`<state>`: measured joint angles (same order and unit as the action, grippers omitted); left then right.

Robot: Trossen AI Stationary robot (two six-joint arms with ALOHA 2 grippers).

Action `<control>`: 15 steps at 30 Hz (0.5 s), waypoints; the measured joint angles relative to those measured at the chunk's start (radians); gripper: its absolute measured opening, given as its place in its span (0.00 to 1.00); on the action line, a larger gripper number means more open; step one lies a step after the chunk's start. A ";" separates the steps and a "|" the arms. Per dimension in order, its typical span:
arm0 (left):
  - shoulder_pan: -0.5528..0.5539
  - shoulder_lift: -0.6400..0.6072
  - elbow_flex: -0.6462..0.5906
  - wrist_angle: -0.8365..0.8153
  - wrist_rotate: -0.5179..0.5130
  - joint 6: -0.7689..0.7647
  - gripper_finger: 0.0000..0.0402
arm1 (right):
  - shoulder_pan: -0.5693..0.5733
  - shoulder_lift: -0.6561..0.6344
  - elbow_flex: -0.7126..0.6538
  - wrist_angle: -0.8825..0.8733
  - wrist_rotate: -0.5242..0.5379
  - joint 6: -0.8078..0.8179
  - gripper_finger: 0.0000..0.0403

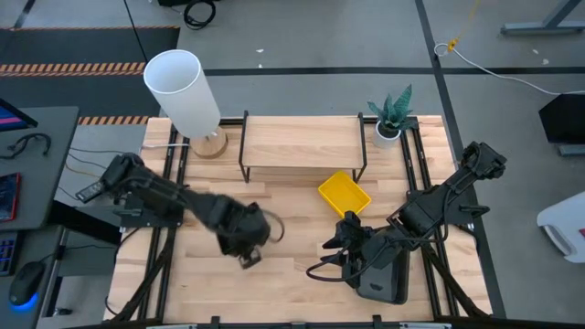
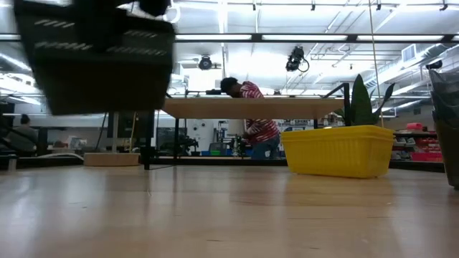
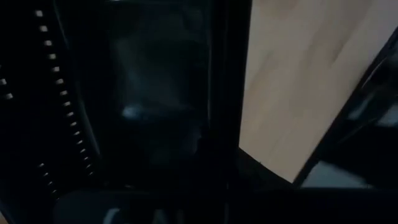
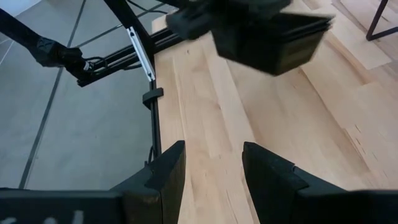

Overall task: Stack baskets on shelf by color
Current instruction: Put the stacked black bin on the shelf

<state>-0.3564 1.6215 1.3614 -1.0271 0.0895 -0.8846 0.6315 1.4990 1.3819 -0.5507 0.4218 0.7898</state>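
The left pincer (image 1: 249, 239) is clamped on a black mesh basket (image 2: 100, 61), and the low view shows that basket hanging clear above the worktop (image 1: 283, 302), left of the shelf (image 1: 302, 142). From the right wrist view the same dark basket (image 4: 273, 37) floats over the planks, nothing visible inside it.

A yellow basket (image 1: 345, 195) sits on the worktop just in front of the shelf — its hollow looks bare from above. The shelf's plank top carries no baskets.

The right pincer (image 1: 345, 239) hovers high over the worktop near a dark grey basket (image 1: 382, 274), fingers (image 4: 166, 174) spread with only wood between them.

No readable writing anywhere on the baskets — the mesh and plastic look plain.
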 joint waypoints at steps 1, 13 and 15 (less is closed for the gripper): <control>0.026 0.000 0.026 -0.010 0.000 -0.003 0.03 | 0.000 0.000 0.000 0.000 0.000 0.001 0.41; 0.287 0.000 0.265 -0.067 -0.023 -0.144 0.03 | 0.042 0.000 0.000 0.008 0.045 0.044 0.41; 0.327 0.006 0.306 -0.068 -0.026 -0.156 0.03 | 0.052 0.000 0.000 0.008 0.062 0.047 0.41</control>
<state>-0.0297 1.6270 1.6677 -1.0948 0.0634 -1.0409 0.6834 1.4986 1.3819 -0.5423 0.4837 0.8369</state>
